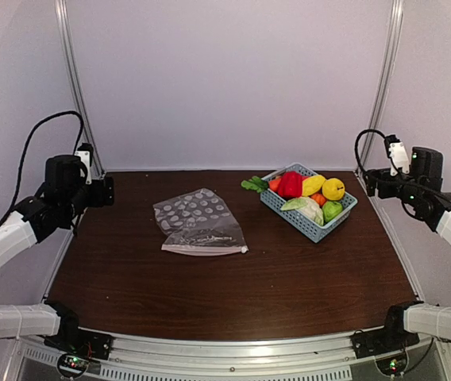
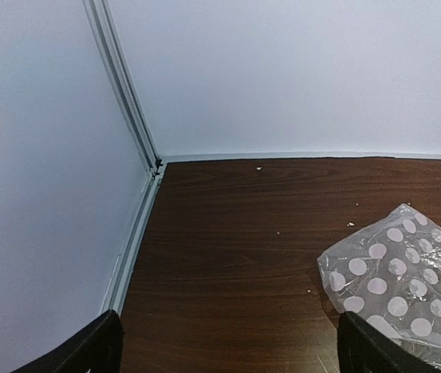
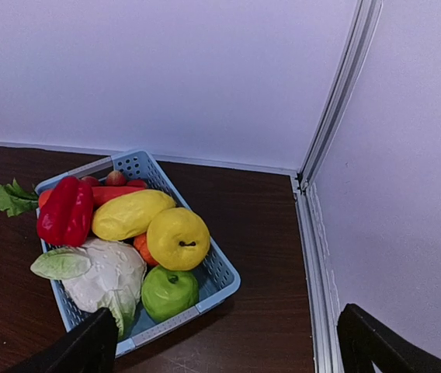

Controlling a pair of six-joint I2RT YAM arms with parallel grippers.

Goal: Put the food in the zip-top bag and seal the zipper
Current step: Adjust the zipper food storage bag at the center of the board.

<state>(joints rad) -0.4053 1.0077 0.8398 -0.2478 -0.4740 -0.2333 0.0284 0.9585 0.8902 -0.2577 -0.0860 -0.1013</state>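
Note:
The clear zip-top bag [image 1: 200, 224] with white polka dots lies flat mid-table; a pale strip runs along its near edge [image 1: 206, 251], and I cannot tell whether the zipper is sealed. The bag also shows in the left wrist view [image 2: 407, 287]. The food sits in a light-blue mesh basket [image 1: 287, 218]: red pepper [image 3: 65, 210], long yellow fruit [image 3: 131, 214], round yellow fruit [image 3: 178, 238], green apple [image 3: 169, 292], pale cabbage [image 3: 108, 278], small orange pumpkin [image 3: 143, 250]. Leafy greens [image 1: 252, 184] hang at the basket's far left corner. My left gripper [image 2: 228, 350] is open and empty, raised left of the bag. My right gripper [image 3: 232, 346] is open and empty, raised right of the basket.
White walls with metal corner posts [image 1: 75, 95] close the table at the back and sides. The basket rim [image 3: 220, 268] stands near the back right corner. Bare dark wood [image 1: 233, 294] lies in front of the bag and basket.

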